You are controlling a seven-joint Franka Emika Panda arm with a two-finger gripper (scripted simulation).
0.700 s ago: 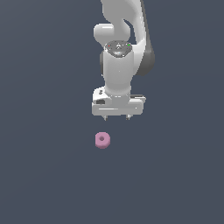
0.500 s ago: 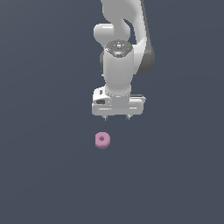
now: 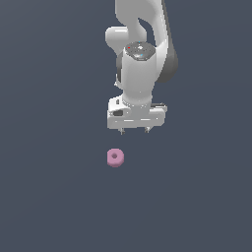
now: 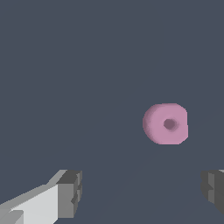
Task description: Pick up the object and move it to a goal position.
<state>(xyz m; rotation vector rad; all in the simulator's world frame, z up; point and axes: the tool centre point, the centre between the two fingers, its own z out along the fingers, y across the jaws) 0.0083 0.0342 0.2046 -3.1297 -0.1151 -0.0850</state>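
The object is a small pink donut-like cylinder [image 3: 115, 157] with a round centre hole, lying flat on the dark grey surface. It also shows in the wrist view [image 4: 166, 124]. My white gripper [image 3: 134, 131] hangs above the surface, a little behind the object and slightly toward the exterior view's right. Its two short fingers point down and stand wide apart. In the wrist view the fingertips [image 4: 70, 192] frame an empty gap, and the object lies beyond that gap, apart from both fingers. The gripper is open and holds nothing.
A plain dark grey surface [image 3: 49, 197] fills both views. The white arm [image 3: 140, 49] rises above the gripper to the top of the exterior view. No other objects show.
The arm and gripper have hardly moved; the object lies where it was.
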